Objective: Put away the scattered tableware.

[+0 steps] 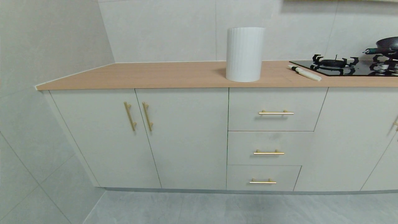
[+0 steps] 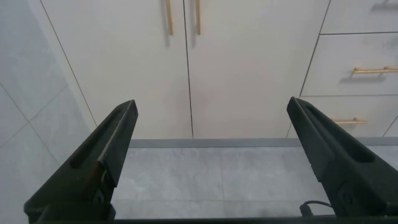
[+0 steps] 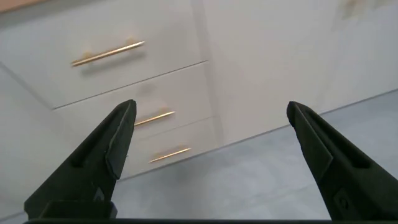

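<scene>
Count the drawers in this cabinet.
3, stacked in one column under the counter, right of the double doors: top drawer, middle drawer, bottom drawer. More may lie beyond the right edge.

Place: kitchen
Cooking: black glass gas hob (image 1: 357,71), dark frying pan (image 1: 388,43)
Fittings: light wooden countertop (image 1: 155,76), pale cabinets (image 1: 186,137), brass bar handles (image 1: 276,113)

Wooden countertop (image 1: 161,76), nothing fancy. A tall white ribbed cylinder (image 1: 244,54) stands upright on it. At its 3 o'clock lies a cream utensil (image 1: 304,72), flat, just beside the black hob (image 1: 348,71) further toward 3.
</scene>
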You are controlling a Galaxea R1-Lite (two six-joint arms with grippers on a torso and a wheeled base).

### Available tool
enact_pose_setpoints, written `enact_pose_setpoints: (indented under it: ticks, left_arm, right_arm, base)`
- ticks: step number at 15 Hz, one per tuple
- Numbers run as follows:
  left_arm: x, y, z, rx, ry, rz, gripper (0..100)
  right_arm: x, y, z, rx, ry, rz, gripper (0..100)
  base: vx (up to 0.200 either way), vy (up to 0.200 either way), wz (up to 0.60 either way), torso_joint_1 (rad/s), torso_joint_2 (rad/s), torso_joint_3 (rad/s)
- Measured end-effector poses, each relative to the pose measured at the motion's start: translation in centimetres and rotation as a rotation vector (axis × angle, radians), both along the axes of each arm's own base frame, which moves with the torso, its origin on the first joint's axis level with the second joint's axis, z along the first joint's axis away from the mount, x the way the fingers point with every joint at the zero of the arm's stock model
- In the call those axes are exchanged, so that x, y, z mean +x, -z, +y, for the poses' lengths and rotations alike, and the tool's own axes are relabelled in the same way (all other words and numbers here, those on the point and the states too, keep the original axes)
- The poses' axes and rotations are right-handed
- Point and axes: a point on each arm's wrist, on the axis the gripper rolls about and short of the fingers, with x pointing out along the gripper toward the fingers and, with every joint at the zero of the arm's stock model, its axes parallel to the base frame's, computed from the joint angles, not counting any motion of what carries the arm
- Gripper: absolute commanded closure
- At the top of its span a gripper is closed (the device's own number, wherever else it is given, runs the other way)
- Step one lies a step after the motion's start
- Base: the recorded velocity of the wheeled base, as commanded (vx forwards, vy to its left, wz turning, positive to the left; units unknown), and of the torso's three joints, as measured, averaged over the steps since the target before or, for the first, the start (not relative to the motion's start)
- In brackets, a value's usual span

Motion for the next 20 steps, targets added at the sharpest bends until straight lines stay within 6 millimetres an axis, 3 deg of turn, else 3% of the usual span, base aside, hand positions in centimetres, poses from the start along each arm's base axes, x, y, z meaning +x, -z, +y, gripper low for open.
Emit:
enact_pose_setpoints:
  ticks: [3,6,8,12,17,20]
  left_arm:
    - [0.0,0.0,0.0,0.000,0.000,0.000,0]
    - [0.0,0.0,0.0,0.000,0.000,0.000,0]
    - [0.0,0.0,0.0,0.000,0.000,0.000,0]
    - [0.0,0.0,0.0,0.000,0.000,0.000,0]
    - [0.0,0.0,0.0,0.000,0.000,0.000,0]
    - [0.0,0.0,0.0,0.000,0.000,0.000,0]
  right_arm:
    - [-6.7,2.2,-1.0,-0.065,0.036,-0.034,0]
    - [-11.2,5.1,-1.4,-0.107,0.065,-0.028,0]
    - [-12.9,6.2,-1.4,-0.121,0.105,-0.075,0]
    - [-13.9,7.6,-1.2,-0.158,0.106,-0.165,0]
    - [-11.9,11.7,-0.5,-0.175,-0.236,-0.167,0]
    - [-11.7,12.3,-0.3,-0.174,-0.302,-0.155,0]
  base:
    - [0.000,0.000,0.00,0.000,0.00,0.000]
    - [0.000,0.000,0.00,0.000,0.00,0.000]
    - [0.000,0.000,0.00,0.000,0.00,0.000]
    - [0.000,0.000,0.00,0.000,0.00,0.000]
    - [0.000,0.000,0.00,0.000,0.00,0.000]
    - [0.000,0.000,0.00,0.000,0.00,0.000]
